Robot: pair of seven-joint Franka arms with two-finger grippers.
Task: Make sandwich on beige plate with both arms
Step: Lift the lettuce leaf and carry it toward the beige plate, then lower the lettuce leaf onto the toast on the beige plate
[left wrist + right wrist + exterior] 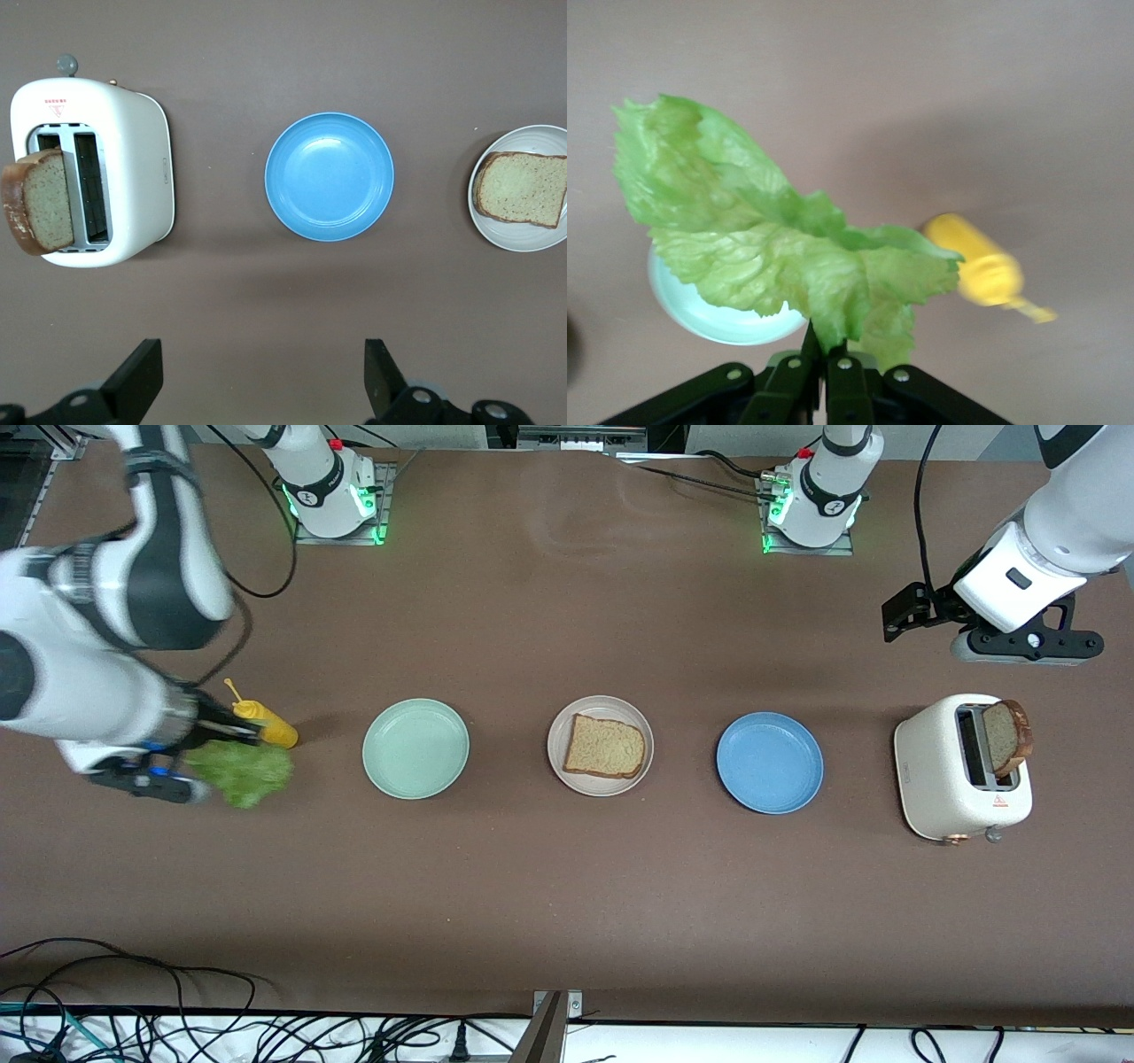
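Green lettuce leaf point(780, 257) in raised right pincer point(824, 363)

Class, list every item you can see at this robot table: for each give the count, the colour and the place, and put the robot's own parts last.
beige plate: one, pale beige, middle of the row of plates.
bread slice on the plate: one, tan with dark crust, lying on the beige plate.
bread slice in the toaster: one, tan with dark crust, sticking up from a slot.
toaster: one, white, toward the left arm's end.
blue plate: one, blue, between beige plate and toaster.
mint-green plate: one, mint green, toward the right arm's end.
lettuce leaf: one, light green, held by the right gripper.
squeeze bottle: one, yellow, lying beside the lettuce.
right gripper: black, shut on the lettuce.
left gripper: black, open, over bare table near the toaster.
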